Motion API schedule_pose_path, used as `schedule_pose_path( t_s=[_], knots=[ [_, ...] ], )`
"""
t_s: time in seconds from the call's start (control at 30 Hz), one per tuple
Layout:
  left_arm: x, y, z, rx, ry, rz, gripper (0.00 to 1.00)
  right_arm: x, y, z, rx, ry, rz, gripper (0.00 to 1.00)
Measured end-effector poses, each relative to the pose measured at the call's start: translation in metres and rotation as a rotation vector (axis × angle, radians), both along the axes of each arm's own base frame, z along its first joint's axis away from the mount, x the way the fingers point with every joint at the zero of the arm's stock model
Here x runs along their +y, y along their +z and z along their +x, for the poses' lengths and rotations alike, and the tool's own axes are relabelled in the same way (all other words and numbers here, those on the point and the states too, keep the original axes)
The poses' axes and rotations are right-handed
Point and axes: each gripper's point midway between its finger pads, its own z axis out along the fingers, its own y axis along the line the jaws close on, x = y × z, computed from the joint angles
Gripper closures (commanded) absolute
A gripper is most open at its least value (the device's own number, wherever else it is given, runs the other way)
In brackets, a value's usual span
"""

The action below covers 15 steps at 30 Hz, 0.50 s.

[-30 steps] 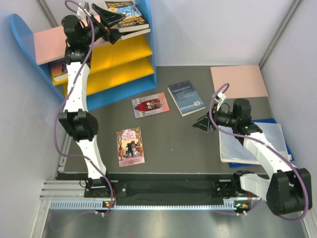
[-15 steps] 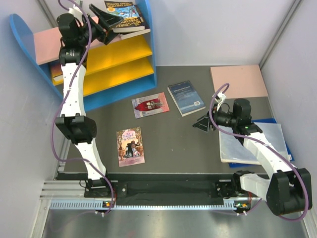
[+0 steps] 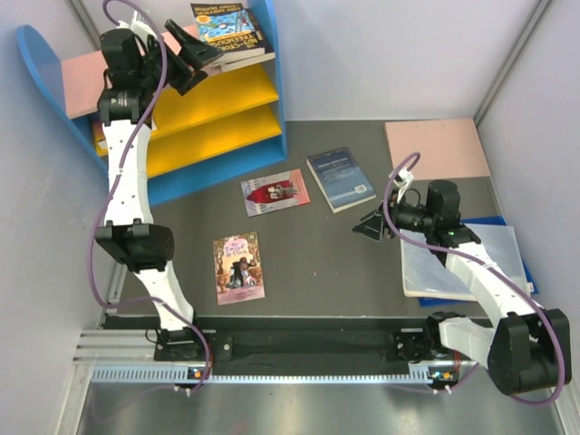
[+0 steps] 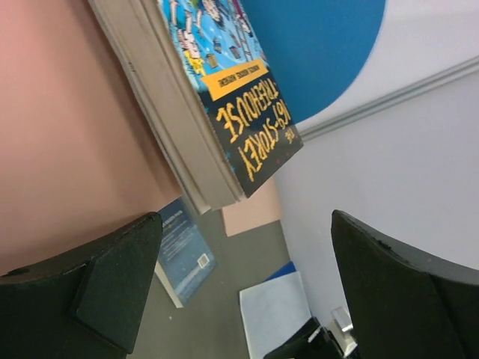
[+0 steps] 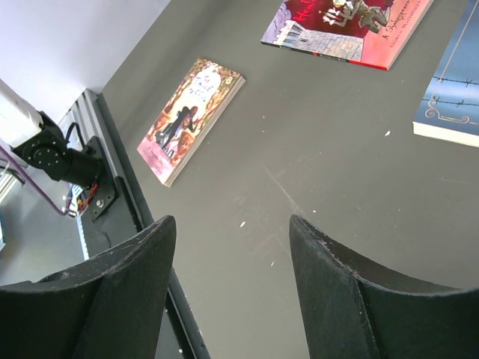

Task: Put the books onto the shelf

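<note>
The tabletop (image 3: 317, 299) is the biggest thing we see, dark and grey. Next is the shelf (image 3: 279, 100), with blue sides, a pink top board (image 3: 83, 80) and two yellow boards (image 3: 231, 91). It stands right in front of the left hand (image 3: 199, 59), which is held up high beside the top board.

A pale pad (image 3: 462, 267) lies behind the right hand (image 3: 370, 227), under its arm. A flat pink board (image 3: 435, 147) lies off to that hand's side. Neither is a book, so we think they are not for the shelf.

Three books lie flat on the tabletop, waiting. The navy book (image 3: 340, 178) is the nearest to the right hand, just ahead of it. The red and white book (image 3: 275, 191) is a bit farther ahead. The pink and purple book (image 3: 239, 266) is the farthest of the three.

The blue and yellow cartoon book (image 4: 224, 82) lies flat on the top board, just past the left hand's fingertips. One corner sticks out over the edge. The pages under it look thick, so we cannot tell if it is one book or two.

The left hand is spread wide and touches nothing, so the book rests on its own. The right hand's fingers are apart too, with only bare tabletop between them. We think it waits there to go down on a book.
</note>
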Motion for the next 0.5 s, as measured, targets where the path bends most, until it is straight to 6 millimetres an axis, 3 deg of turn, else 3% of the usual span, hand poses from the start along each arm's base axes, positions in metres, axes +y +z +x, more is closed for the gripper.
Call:
schedule_pose_path(
  t_s=[0.2,0.33,0.37,0.47,0.5],
  knots=[
    [0.016,-0.005,-0.011,-0.001,0.109,0.072,0.05,0.0,0.0,0.0,-0.001,0.001,0.001,0.38],
    [0.025,-0.002,-0.023,-0.028,0.17,0.088,0.45,0.0,-0.005,-0.003,0.006,0.002,0.0,0.38],
    [0.026,0.001,-0.024,-0.038,0.182,0.084,0.72,0.0,-0.005,-0.004,0.008,0.003,0.0,0.38],
    [0.033,0.02,-0.024,-0.117,0.228,0.084,1.0,0.0,-0.005,-0.004,0.009,0.003,0.0,0.38],
    [0.034,0.024,-0.023,-0.128,0.238,0.076,1.0,0.0,-0.006,-0.004,0.008,0.003,0.0,0.38]
  ],
)
